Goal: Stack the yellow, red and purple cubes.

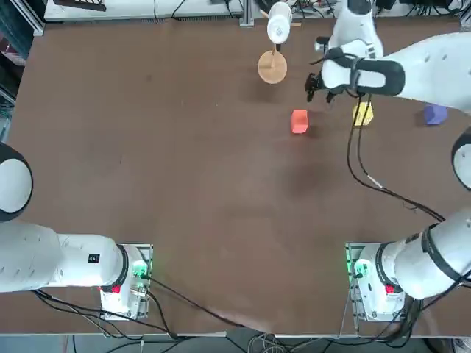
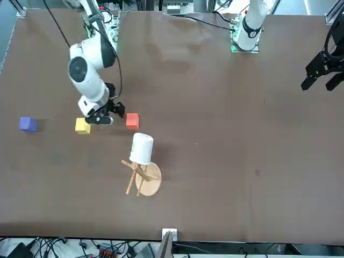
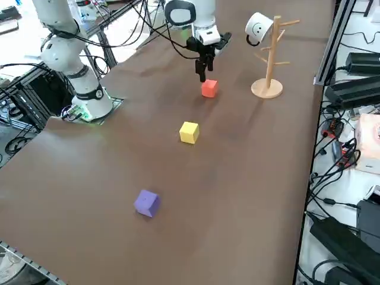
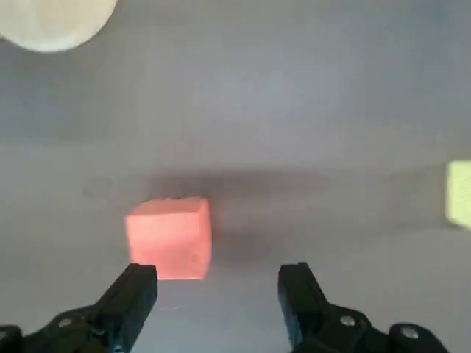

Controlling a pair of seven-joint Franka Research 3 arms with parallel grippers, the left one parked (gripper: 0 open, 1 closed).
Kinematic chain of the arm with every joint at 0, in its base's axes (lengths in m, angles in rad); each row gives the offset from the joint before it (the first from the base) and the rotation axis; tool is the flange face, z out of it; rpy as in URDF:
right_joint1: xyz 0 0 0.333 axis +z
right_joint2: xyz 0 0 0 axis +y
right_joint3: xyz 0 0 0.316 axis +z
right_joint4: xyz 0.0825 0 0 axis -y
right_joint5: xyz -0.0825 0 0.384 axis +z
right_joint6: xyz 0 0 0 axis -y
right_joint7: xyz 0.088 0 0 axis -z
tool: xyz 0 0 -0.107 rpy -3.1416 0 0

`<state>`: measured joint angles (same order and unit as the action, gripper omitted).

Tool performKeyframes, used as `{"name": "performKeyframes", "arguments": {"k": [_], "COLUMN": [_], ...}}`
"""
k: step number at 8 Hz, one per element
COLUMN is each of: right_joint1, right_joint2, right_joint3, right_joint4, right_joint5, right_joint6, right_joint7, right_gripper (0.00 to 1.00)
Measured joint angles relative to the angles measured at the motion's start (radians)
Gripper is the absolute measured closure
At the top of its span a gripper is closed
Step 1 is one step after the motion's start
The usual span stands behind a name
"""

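Observation:
All three cubes lie apart on the brown table. The red cube [image 1: 299,121] [image 2: 132,120] [image 3: 208,88] is nearest the middle. The yellow cube [image 1: 363,113] [image 2: 83,126] [image 3: 189,132] is to its right, and the purple cube [image 1: 436,114] [image 2: 28,124] [image 3: 146,203] lies farther right near the table's edge. My right gripper [image 1: 315,88] [image 2: 107,114] [image 3: 202,71] [image 4: 217,283] hangs open and empty well above the table, close to the red cube [image 4: 171,237]. That cube lies just ahead of one fingertip [image 4: 136,290], not between the two. A sliver of the yellow cube [image 4: 460,193] shows at the wrist view's edge.
A wooden mug stand [image 1: 272,66] [image 2: 145,180] [image 3: 268,88] carrying a white mug [image 1: 279,22] [image 2: 142,149] [image 3: 257,27] stands at the far side of the table, close to the red cube. A black cable [image 1: 368,173] trails from the right arm over the table.

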<state>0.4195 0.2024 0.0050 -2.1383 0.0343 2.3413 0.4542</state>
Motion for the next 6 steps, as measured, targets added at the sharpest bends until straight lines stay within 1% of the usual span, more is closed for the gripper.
{"name": "performKeyframes", "arguments": {"k": [2, 5, 6], "right_joint1": [0.056, 0.079, 0.08], "right_joint2": [0.04, 0.108, 0.122], "right_joint3": [0.0, -0.002, -0.002], "right_joint4": [0.0, 0.0, 0.001], "right_joint5": [0.001, 0.001, 0.001], "right_joint6": [0.048, 0.128, 0.139], "right_joint7": [0.073, 0.094, 0.094], "right_gripper": [0.0, 0.0, 0.0]}}
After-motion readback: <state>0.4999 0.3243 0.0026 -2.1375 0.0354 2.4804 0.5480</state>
